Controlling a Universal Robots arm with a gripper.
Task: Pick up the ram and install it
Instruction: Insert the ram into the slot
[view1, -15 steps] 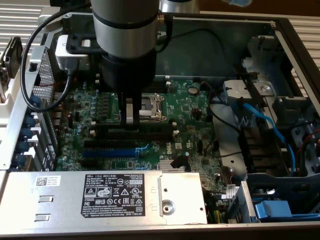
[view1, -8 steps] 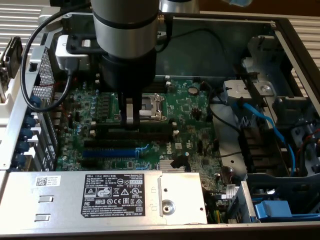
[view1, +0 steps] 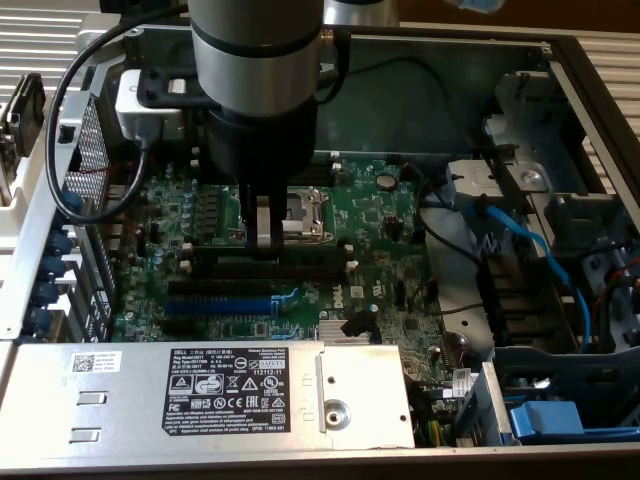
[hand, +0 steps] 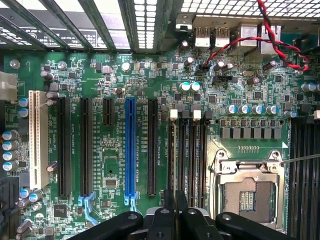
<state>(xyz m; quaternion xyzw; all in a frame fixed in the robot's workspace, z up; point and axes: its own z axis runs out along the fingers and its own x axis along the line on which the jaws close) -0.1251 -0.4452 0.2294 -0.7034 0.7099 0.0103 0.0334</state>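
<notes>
up at the top centre of the exterior view the arm (view1: 256, 60) drops straight down into the open computer case (view1: 560, 60), its grey and black wrist vertical, a black cable (view1: 62, 150) looping off it toward the exterior view's left. the gripper (view1: 263, 240) hangs over the middle of the green motherboard (view1: 380, 230), its pale fingers (view1: 262, 222) drawn close together and pointing down at the dark strip of memory slots just beside the silver cpu socket (view1: 305, 212). right at the tips sits a long, dark, thin piece lying along the slot line, which looks like the ram (view1: 300, 262), though i cannot tell whether it is pinched, seated or simply a slot. the blue expansion slot (view1: 215, 303) lies just below in the frame, and the labelled metal cover (view1: 230, 395) fills the lower left.

from the wrist view, the black fingers (hand: 169, 207) meet narrowly at the bottom centre, tips over the lower end of the black memory slots (hand: 187, 150) with white clips. the blue slot (hand: 130, 150) stands to their left in the frame, the cpu socket (hand: 247, 187) at lower right, and a red and black wire pair (hand: 270, 40) curls at upper right.
</notes>
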